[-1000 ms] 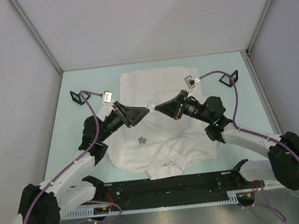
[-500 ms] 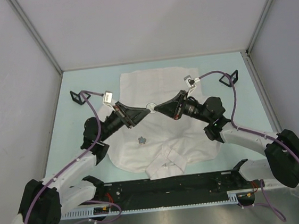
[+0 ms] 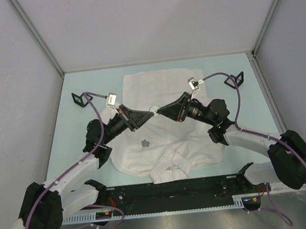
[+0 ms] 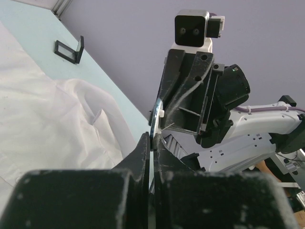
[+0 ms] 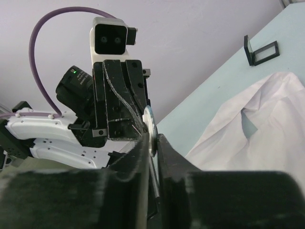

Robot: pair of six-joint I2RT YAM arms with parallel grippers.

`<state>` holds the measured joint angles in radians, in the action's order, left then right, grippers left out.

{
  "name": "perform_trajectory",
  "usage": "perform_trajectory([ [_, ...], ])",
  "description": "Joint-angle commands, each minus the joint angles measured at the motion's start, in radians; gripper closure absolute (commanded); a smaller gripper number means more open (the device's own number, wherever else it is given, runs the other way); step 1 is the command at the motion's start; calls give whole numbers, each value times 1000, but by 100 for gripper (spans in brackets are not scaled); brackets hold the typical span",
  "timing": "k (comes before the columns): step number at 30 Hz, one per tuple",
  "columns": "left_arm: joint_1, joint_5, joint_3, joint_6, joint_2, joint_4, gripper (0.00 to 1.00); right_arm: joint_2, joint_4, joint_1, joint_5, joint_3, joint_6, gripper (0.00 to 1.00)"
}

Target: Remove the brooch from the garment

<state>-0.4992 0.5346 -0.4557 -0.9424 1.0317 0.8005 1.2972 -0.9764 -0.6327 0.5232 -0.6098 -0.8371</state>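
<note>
Handover, by my read: left tool (image 4: 151, 139) has just snapped together on the rim of the brooch (image 4: 155, 116), a thin round disc, while right tool (image 5: 153, 139), opposite at 3 o'clock, sits close around the same disc and I cannot tell if it still grips. Brooch looks lifted clear above the middle of the garment (image 3: 161, 86), so removal seems done bar release and set-down. Wrist views show the disc edge-on between both tools; only the top view shows a small grey star-shaped piece (image 3: 144, 143) on the garment at 7 o'clock of them.
</note>
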Motion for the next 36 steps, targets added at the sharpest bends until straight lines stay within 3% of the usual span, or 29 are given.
perform_trajectory([
  [1, -6, -4, -31, 22, -31, -26, 100, -10, -48, -1, 11, -4, 7, 71],
  [7, -6, -41, -32, -27, -62, -92, 100, 7, -73, -5, 24, -4, 10, 60],
  [14, -6, -64, -31, -61, -76, -115, 100, 27, -42, -33, 14, -28, 38, 58],
  [17, -6, -61, -20, -75, -78, -98, 100, 24, -28, -41, 1, -33, 50, 59],
  [25, -18, -65, -27, -46, -87, -130, 100, 24, -8, -58, -19, -42, 61, 73],
  [36, -68, -150, -86, 143, -128, -337, 100, 31, -5, -62, -12, -50, 56, 75],
])
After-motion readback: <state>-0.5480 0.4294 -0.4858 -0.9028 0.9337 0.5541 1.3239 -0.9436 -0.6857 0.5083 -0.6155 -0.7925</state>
